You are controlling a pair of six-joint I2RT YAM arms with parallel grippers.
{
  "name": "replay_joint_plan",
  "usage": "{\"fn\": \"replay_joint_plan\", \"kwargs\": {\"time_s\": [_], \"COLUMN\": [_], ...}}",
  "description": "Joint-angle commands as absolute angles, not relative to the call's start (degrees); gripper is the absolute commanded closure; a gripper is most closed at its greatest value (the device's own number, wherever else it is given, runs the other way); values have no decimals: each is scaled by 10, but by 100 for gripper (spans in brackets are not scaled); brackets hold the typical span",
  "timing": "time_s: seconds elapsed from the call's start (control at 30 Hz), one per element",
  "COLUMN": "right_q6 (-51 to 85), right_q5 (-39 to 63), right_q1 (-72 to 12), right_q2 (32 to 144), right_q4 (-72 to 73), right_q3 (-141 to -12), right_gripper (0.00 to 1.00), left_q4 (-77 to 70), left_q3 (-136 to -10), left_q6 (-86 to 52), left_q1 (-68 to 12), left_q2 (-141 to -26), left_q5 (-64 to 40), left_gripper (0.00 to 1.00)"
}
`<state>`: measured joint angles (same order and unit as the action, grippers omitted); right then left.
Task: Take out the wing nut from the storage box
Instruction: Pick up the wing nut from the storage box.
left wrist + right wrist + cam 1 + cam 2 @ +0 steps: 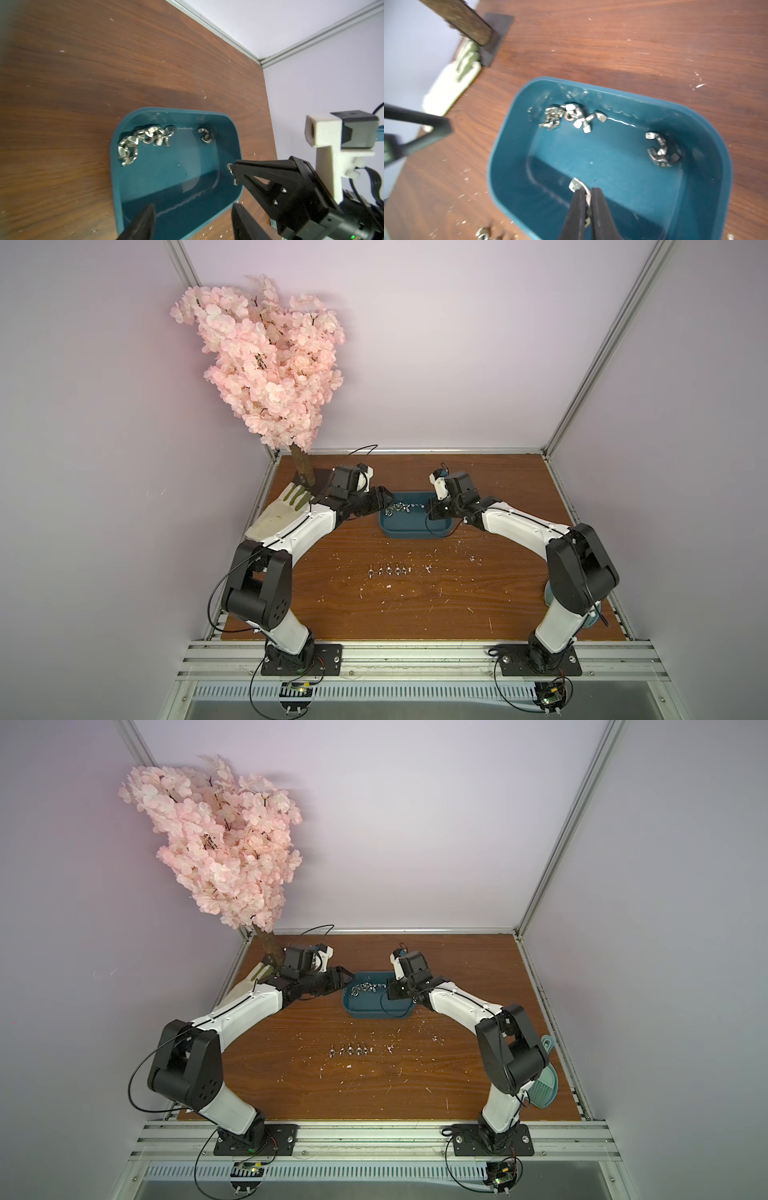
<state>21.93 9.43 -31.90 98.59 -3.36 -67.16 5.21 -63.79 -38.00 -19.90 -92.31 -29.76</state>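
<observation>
Right end effector (586, 192) clamped on a wing nut (576, 184) over the interior of the storage box (508, 133), which rests on the wooden surface (612, 41). Left end effector (193, 208), jaws apart, at the box's opposite end. Loose nuts (579, 123) remain inside.

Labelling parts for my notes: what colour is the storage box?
Dark teal all over; the storage box shows best in the right wrist view.

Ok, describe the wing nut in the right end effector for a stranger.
Find the dark teal storage box on the wooden table. Over it, the right end effector pinches one wing nut. It alone is gripped; the other wing nuts lie loose.
</observation>
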Motion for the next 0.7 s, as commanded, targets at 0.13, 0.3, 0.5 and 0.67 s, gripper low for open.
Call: {"fn": "replay_joint_plan", "kwargs": {"time_s": [0.13, 0.3, 0.5, 0.67], "right_q6": [260, 283, 290, 293], "right_q5": [165, 177, 175, 169], "right_q1": [-333, -337, -353, -364], "right_q2": [909, 896, 893, 896], "right_q4": [63, 91, 111, 121], "right_q3": [-613, -597, -600, -604], "right_gripper": [100, 100, 100, 100], "left_q4": [-4, -12, -47, -77], "left_q3": [-620, -610, -590, -581], "left_q6": [-414, -422, -454, -478], "left_q1": [-234, -244, -252, -252], "left_q2": [-913, -907, -903, -902], "left_q5": [-334, -344, -358, -372], "left_gripper": [48, 50, 55, 58]}}
